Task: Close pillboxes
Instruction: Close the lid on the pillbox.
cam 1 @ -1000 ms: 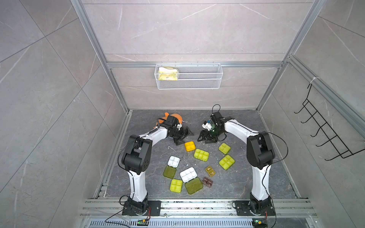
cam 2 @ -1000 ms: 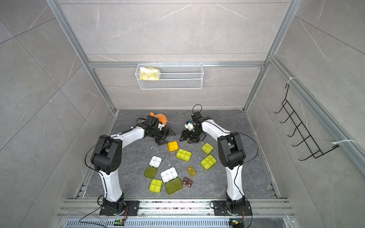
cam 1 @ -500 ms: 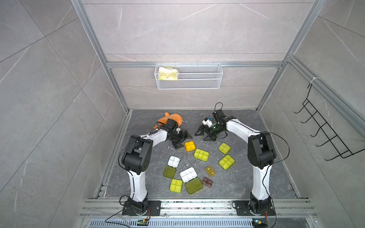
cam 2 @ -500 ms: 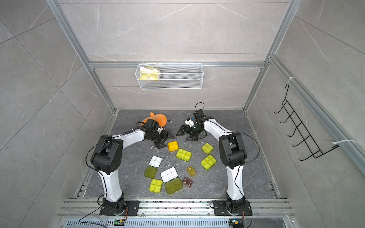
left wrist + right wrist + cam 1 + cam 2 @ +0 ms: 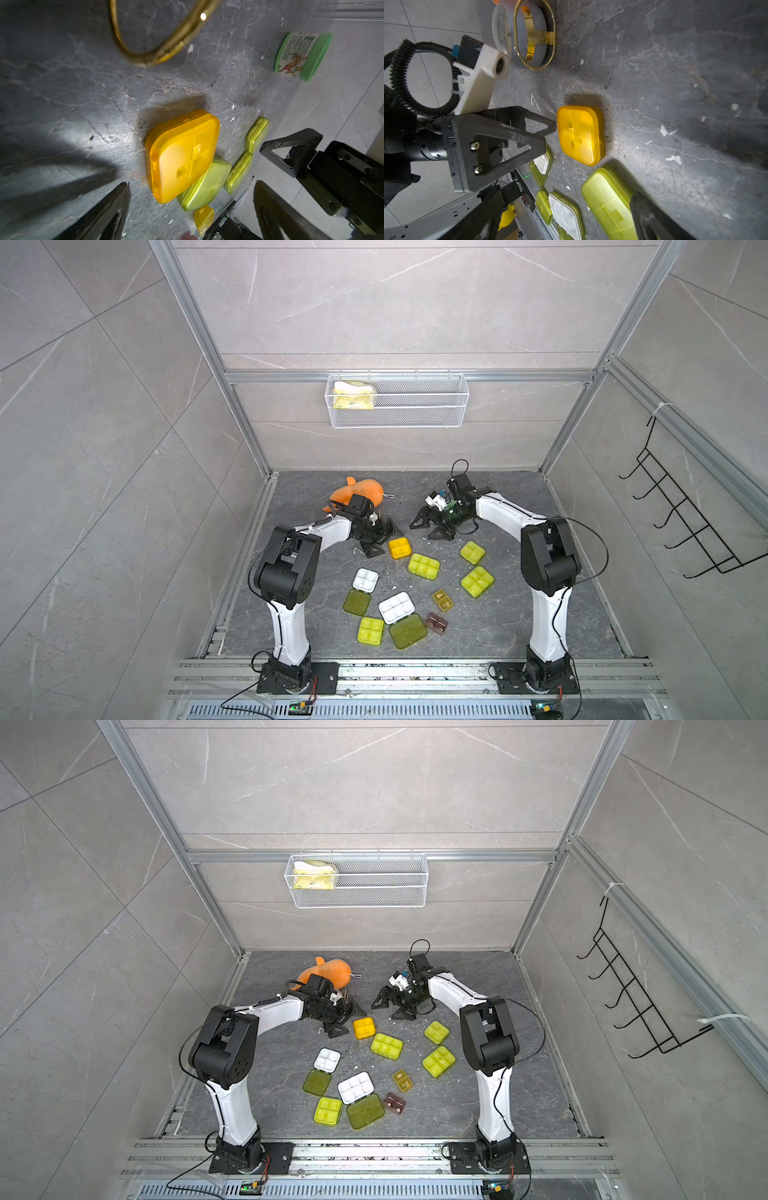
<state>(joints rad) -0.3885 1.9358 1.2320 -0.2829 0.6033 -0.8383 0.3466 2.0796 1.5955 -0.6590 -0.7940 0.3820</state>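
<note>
The left gripper (image 5: 384,540) and right gripper (image 5: 424,531) both gape, empty, flanking the shut orange box (image 5: 400,548). The open 4-cell tray (image 5: 365,579) and 6-cell tray (image 5: 397,608) lie nearer the left arm (image 5: 286,568).

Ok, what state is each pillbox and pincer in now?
orange pillbox: shut
farther six-cell green pillbox: shut
farther green four-cell pillbox: shut
nearer green six-cell pillbox: shut
white four-cell pillbox: open, lid lying flat
white six-cell pillbox: open, lid lying flat
yellow four-cell pillbox: shut
amber two-cell box: too small to tell
left pincer: open, empty
right pincer: open, empty
</note>
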